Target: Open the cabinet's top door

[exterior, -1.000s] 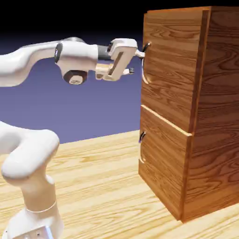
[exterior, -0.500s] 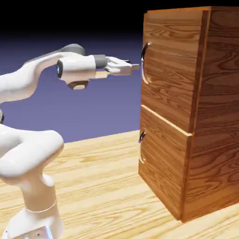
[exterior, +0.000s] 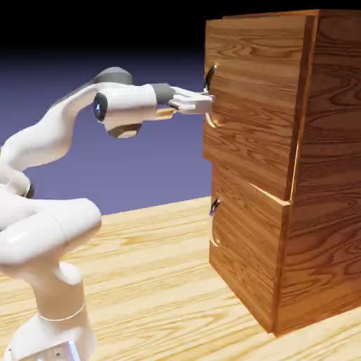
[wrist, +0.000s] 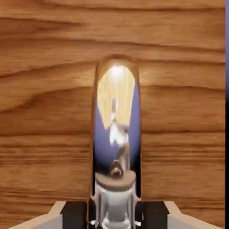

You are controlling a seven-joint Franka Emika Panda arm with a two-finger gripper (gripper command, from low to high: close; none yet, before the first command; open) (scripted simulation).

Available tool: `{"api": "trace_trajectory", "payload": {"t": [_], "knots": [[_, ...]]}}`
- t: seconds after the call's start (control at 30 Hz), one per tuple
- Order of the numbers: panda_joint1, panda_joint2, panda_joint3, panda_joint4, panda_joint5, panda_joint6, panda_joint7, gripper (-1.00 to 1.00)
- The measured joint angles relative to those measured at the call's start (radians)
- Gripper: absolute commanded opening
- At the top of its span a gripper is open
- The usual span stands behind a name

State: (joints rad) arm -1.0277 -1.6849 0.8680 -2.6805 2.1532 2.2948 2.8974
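Top door (exterior: pixel 247 106) of cabinet (exterior: pixel 310 176) stands slightly proud of the lower panel (exterior: pixel 243 247), so opening is begun, most travel left. Gripper (exterior: pixel 206 103) is clenched on the curved metal handle (wrist: pixel 117 134), upper right of scene, arm level.

Shiny handle (wrist: pixel 116 134) upright between pincer (wrist: pixel 115 219) tips, top door (wrist: pixel 44 112) wood behind.
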Motion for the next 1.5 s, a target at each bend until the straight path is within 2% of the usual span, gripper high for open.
{"api": "trace_trajectory", "payload": {"t": [0.33, 0.7, 1.07, 1.5], "knots": [[0.110, 0.029, -0.341, -0.205, -0.149, -0.364, -0.215, -1.00], [0.125, 0.213, -0.740, -0.231, -0.459, -0.685, -0.412, -1.00], [0.197, 0.587, -1.103, -0.065, -0.818, -1.012, -0.632, -1.00], [0.424, 1.058, -1.413, 0.301, -1.094, -1.385, -0.850, -1.00]]}}
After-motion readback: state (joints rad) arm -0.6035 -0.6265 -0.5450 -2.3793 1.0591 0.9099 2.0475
